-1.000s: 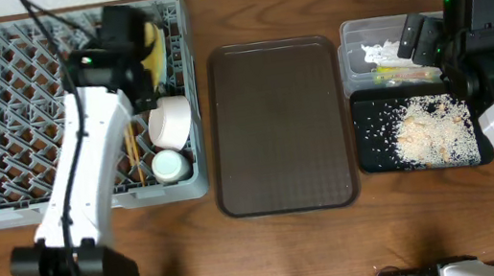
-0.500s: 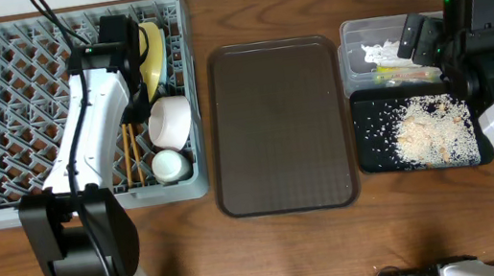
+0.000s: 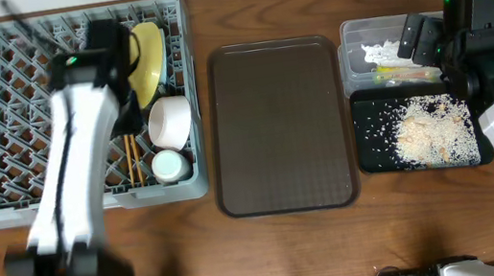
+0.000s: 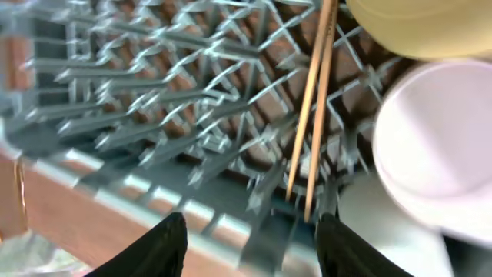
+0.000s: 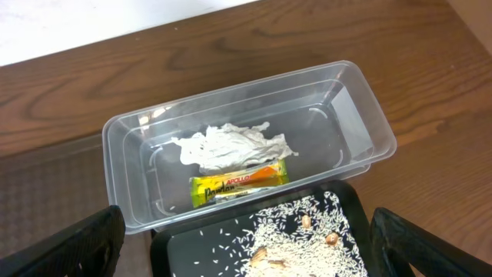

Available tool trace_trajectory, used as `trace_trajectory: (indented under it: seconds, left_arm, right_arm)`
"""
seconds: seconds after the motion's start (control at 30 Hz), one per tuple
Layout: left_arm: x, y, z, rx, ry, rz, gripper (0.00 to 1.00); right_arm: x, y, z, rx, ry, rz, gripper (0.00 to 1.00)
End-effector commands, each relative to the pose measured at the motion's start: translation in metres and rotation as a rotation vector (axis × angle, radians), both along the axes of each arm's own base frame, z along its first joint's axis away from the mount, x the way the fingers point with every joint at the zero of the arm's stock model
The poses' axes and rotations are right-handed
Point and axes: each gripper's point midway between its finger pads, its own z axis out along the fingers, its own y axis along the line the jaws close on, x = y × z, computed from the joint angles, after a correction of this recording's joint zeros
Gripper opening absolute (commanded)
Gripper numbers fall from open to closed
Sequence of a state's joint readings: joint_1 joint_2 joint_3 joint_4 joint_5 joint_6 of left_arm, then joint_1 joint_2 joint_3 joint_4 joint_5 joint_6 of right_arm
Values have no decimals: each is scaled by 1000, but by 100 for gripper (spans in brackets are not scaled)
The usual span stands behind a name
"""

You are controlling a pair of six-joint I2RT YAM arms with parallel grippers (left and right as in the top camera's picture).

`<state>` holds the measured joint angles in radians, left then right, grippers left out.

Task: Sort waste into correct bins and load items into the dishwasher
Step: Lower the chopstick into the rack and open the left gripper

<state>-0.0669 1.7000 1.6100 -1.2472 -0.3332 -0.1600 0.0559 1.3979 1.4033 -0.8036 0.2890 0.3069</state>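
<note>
I have my left tool half open and still opening, empty, over the dish rack — chopsticks lying in it — and my right tool wide, well apart from it.

Even bright light; left arm motion-blurred overhead; dish rack smeared.

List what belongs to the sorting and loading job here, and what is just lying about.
Part of the job:
dish rack, yellow plate, white bowl, chopsticks, clear tub, crumpled paper, snack wrapper, black tray, rice scraps.

Just lying about:
brown serving tray.
</note>
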Motion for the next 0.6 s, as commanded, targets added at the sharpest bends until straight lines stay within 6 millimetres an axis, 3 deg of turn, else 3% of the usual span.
trace_trajectory:
  seconds: [0.0, 0.13, 0.17, 0.37, 0.57]
  left_arm:
    - [-34, -14, 67, -129, -211, 30, 62]
    - [-65, -26, 98, -213, -337, 6, 70]
    - [-83, -24, 103, -210, -389, 31, 71]
    - [-134, -18, 88, -237, -581, 82, 72]
    - [-142, -25, 90, -333, -935, 29, 72]
  right_arm:
    - [-2, -6, 3, -4, -8, -29, 99]
    - [-2, -6, 3, -5, -8, -29, 99]
    - [-2, -6, 3, -4, -8, -29, 99]
    - [-2, -6, 3, -4, -8, -29, 99]
    - [-2, -6, 3, -4, -8, -29, 99]
